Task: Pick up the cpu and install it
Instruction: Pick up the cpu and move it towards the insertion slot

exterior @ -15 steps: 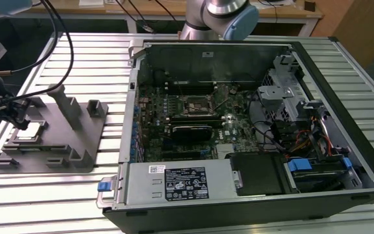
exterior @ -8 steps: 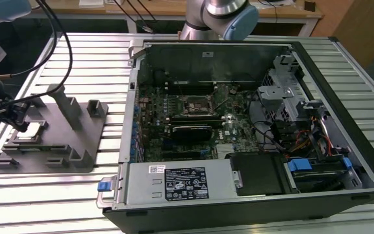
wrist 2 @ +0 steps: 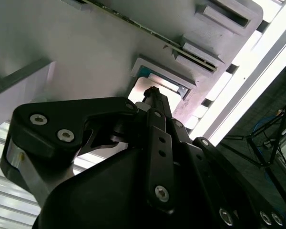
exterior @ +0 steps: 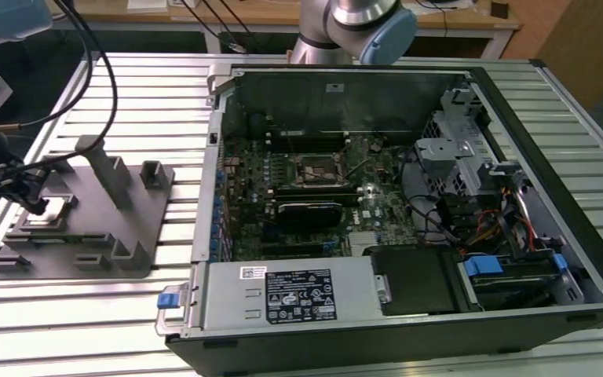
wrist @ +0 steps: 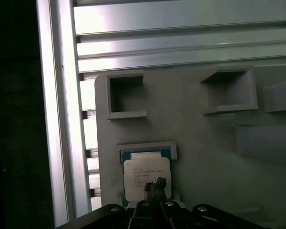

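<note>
Cpu (wrist: 143, 171) sits in the grey fixture (wrist: 205, 143) pocket, hand (wrist: 155, 186) poised centrally over it; its fingers are pressed together. Descending square and centred seems best.

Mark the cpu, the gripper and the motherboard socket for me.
cpu (wrist: 142, 171): first wrist view, on its silvery top plate.
gripper (wrist: 155, 185): first wrist view, at its tip.
motherboard socket (exterior: 319, 170): exterior view, middle of the square frame.
</note>
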`<move>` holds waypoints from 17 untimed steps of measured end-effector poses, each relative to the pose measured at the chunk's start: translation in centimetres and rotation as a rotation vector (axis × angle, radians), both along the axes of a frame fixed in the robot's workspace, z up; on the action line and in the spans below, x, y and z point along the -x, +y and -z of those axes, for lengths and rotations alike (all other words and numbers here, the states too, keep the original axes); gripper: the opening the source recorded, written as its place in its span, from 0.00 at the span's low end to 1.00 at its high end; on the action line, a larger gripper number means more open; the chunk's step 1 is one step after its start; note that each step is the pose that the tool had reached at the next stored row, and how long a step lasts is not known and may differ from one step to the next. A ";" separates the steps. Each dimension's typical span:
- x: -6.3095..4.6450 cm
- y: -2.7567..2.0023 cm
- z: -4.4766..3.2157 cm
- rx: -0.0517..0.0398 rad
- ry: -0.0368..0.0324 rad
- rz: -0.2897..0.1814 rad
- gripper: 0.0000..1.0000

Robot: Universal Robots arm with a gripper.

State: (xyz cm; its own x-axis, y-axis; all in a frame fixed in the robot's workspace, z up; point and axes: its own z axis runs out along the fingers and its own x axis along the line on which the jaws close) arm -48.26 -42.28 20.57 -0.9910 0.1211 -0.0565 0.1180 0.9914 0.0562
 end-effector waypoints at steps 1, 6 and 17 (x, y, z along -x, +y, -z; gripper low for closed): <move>0.0 0.03 0.04 -0.0001 0.0001 0.000 0.11; 0.0 0.10 0.49 -0.0004 -0.0001 0.000 0.11; 0.1 0.22 0.84 -0.0019 0.0000 0.000 0.11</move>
State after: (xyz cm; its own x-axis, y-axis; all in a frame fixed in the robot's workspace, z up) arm -48.38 -42.06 19.74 -0.9910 0.1212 -0.0563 0.1180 0.9913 0.0581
